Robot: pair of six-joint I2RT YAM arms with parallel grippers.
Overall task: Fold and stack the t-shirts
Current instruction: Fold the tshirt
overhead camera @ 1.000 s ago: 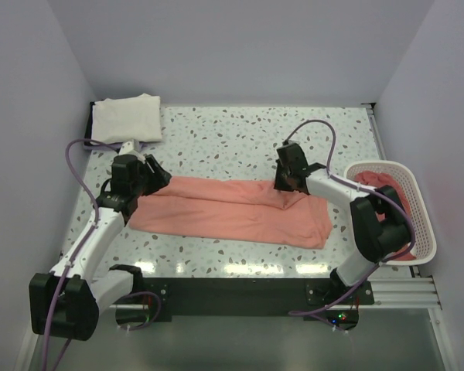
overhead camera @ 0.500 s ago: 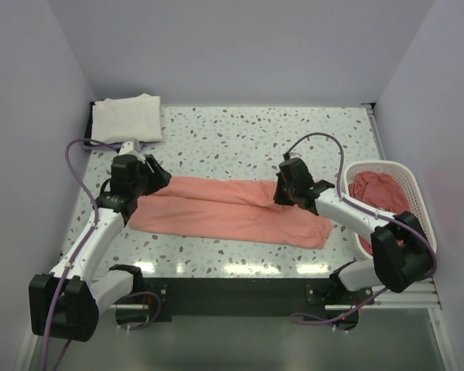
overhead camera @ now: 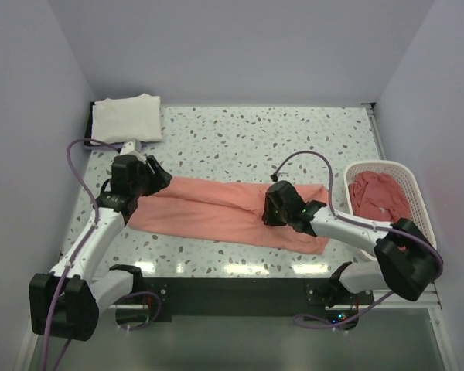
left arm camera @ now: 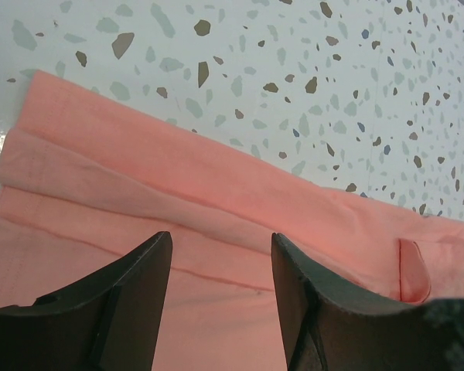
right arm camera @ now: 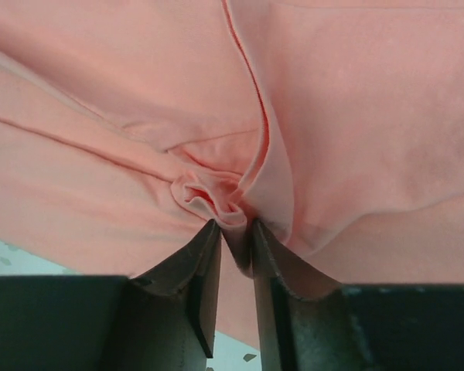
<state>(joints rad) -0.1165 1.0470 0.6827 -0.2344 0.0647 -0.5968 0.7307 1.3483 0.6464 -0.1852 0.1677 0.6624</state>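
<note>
Along the near edge of the table [overhead camera: 255, 139] we had the pink shirt [overhead camera: 216, 212] lying in a long flat band. Its left end was under the left gripper [left arm camera: 220, 255] and its right end reached toward the basket [overhead camera: 375, 165]. The left gripper's jaws stood apart over the cloth, holding nothing. The right gripper [right arm camera: 233, 232] had its jaws pinched on a small bunch of the pink shirt near the middle of the band, and how that fabric puckered around the pinch!

Soft, light, limp stuff, we judged: it would drape and drag rather than keep a shape, so a lift from one point would trail the rest. The better holds, to our eye, were the hemmed edges and corners, one per gripper, with the layers caught together.

The cream shirt [overhead camera: 126, 117] sat folded at the far left corner, and the red shirt [overhead camera: 379, 193] lay crumpled in the basket at the right edge. The speckled tabletop looked smooth and glossy, so cloth should slide easily. Plain walls [overhead camera: 240, 46] closed in on three sides, and the far half of the table offered working space, we reckoned.
</note>
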